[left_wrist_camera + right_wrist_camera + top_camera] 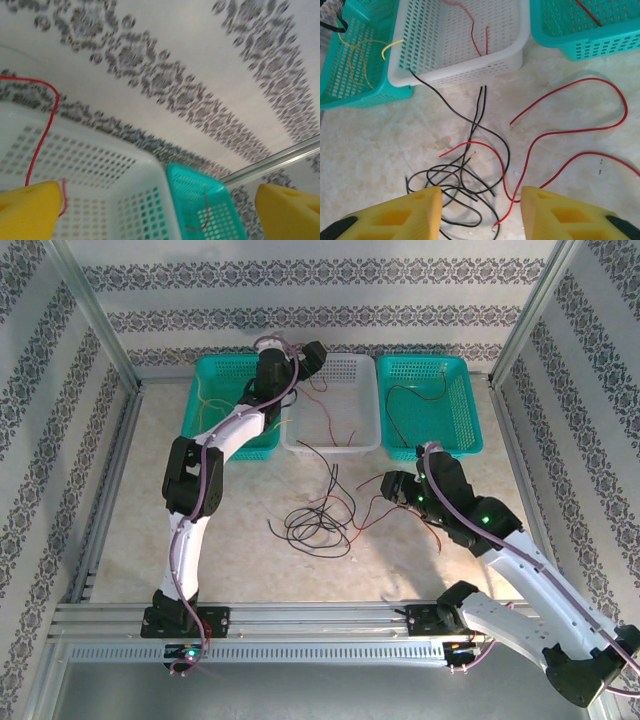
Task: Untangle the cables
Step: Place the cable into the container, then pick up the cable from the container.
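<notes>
- left gripper [159,192] is up over the white basket [100,165], fingers spread wide with nothing between them. A red cable [42,130] hangs just beside one finger, over that basket.
- right gripper [481,195] hovers high over the worktop [375,140], fingers apart and pinching nothing, with the knot right under it.
- sorted so far: yellow cable [357,55] lies in the left teal basket [350,90]. One red strand [587,12] lies in the right teal basket [580,37], and more red lies inside the white basket.
- not done: the tangle of black and red cables [455,180] sits on the worktop near the middle.
- one black cable [445,102] is hooked over the white basket's rim and trails down into that tangle.
- loose red cables [600,125] are spread beside the tangle. They are mostly free, but one crosses into the black loops.
- my read: partway through. Some strands are binned, and the main knot is yet to be pulled apart.
</notes>
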